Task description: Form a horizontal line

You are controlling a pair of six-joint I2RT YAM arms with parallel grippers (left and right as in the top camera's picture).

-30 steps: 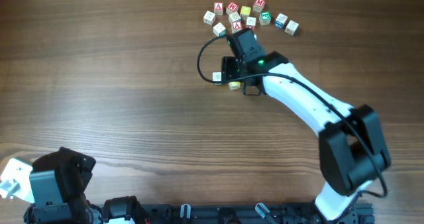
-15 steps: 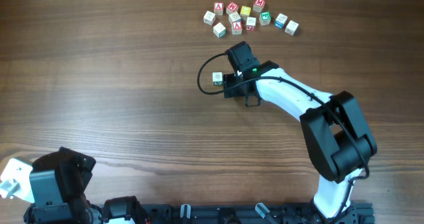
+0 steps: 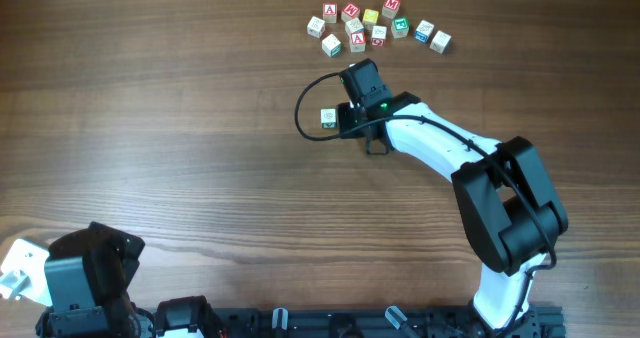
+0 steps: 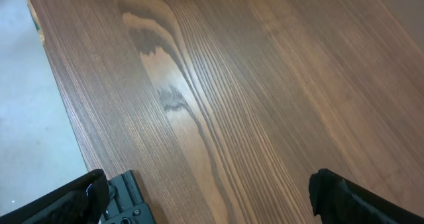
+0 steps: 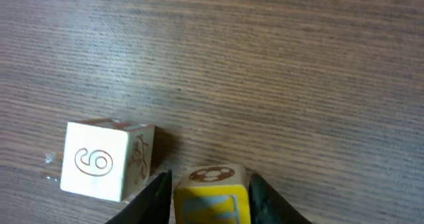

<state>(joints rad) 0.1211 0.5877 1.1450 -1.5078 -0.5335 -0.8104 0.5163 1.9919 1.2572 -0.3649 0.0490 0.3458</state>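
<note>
A white cube with a green mark [image 3: 327,118] lies alone on the table below the loose cluster; in the right wrist view it [image 5: 106,161] shows a "6" or "9" on its face. My right gripper [image 5: 209,191] is shut on a yellow cube [image 5: 212,194] with a football picture on top, held just right of the white cube with a small gap between them. In the overhead view the right gripper [image 3: 347,120] hides the yellow cube. My left gripper [image 4: 212,197] is open and empty above bare table near the front left corner.
A loose cluster of lettered cubes [image 3: 375,26] lies at the back of the table, above the right gripper. The right arm [image 3: 450,148] stretches from the front right. The table's left edge [image 4: 59,118] shows in the left wrist view.
The right gripper came down open onto the yellow cube beside the white cube, then shifted slightly closer. The left arm has not moved.
</note>
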